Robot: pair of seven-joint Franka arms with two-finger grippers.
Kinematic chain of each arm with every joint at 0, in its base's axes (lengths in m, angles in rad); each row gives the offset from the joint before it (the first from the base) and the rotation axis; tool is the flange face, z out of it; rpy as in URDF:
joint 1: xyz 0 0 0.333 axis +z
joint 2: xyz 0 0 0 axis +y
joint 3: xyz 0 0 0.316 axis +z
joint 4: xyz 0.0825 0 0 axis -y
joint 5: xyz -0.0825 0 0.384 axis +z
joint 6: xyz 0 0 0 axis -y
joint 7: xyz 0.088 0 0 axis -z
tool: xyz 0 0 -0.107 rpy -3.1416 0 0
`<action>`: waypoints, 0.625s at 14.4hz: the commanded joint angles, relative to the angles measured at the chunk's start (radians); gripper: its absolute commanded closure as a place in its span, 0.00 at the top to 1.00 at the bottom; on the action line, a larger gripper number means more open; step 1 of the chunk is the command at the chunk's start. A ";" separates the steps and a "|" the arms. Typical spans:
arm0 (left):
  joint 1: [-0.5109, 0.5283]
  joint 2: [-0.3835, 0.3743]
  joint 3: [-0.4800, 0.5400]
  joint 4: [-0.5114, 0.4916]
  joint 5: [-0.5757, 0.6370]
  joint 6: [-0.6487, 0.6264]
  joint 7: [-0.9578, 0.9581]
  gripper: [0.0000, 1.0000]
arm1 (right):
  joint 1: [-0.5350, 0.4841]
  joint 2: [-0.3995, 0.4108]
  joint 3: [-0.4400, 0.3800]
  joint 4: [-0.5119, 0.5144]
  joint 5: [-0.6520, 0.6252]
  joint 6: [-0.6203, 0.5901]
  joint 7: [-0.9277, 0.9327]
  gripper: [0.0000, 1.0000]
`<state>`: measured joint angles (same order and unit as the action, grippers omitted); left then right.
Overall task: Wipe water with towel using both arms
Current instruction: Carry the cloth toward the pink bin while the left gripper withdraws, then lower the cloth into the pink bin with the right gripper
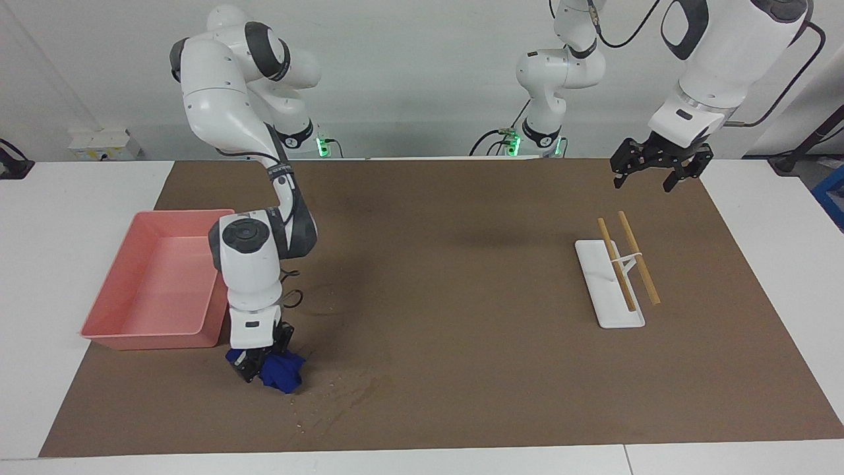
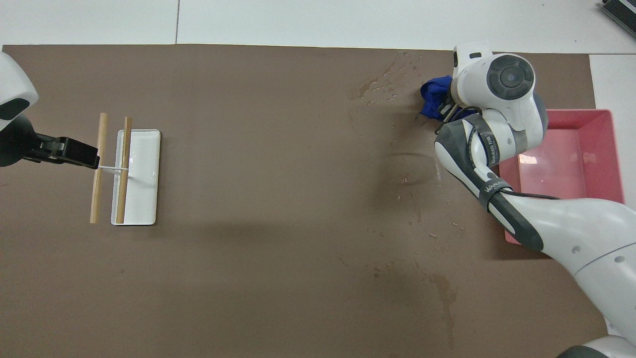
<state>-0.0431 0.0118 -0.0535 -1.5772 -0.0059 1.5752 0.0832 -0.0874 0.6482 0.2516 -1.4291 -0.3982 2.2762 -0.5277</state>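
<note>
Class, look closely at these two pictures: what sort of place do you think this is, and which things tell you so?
Most likely a robotics lab: two white arms stand at a table with a brown mat, with a pink tray and a white rack laid out.

White arms (image 1: 227, 112), grey joints, black cables

In the overhead view the right arm (image 2: 502, 99) is covering its own jaws, part of the towel (image 2: 433, 97) and a corner of the pink tray (image 2: 603, 149); the frame's left edge is cutting off the left arm (image 2: 12, 104).
</note>
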 commanded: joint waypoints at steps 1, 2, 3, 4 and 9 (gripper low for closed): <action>0.012 -0.027 -0.005 -0.033 -0.014 0.014 0.007 1.00 | -0.025 -0.128 0.009 -0.005 0.145 -0.202 -0.070 0.00; 0.014 -0.027 -0.005 -0.033 -0.014 0.014 0.006 1.00 | -0.031 -0.165 0.009 -0.005 0.183 -0.274 -0.075 0.00; 0.014 -0.027 -0.005 -0.033 -0.014 0.014 0.006 1.00 | -0.043 -0.198 0.009 -0.002 0.197 -0.346 -0.078 0.00; 0.014 -0.027 -0.005 -0.033 -0.016 0.014 0.006 1.00 | -0.051 -0.234 0.009 -0.002 0.203 -0.406 -0.093 0.00; 0.014 -0.027 -0.005 -0.033 -0.014 0.014 0.006 1.00 | -0.100 -0.401 0.006 -0.017 0.214 -0.691 -0.140 0.00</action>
<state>-0.0431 0.0118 -0.0535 -1.5772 -0.0059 1.5752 0.0832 -0.1521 0.3038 0.2520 -1.4107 -0.2108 1.6416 -0.6370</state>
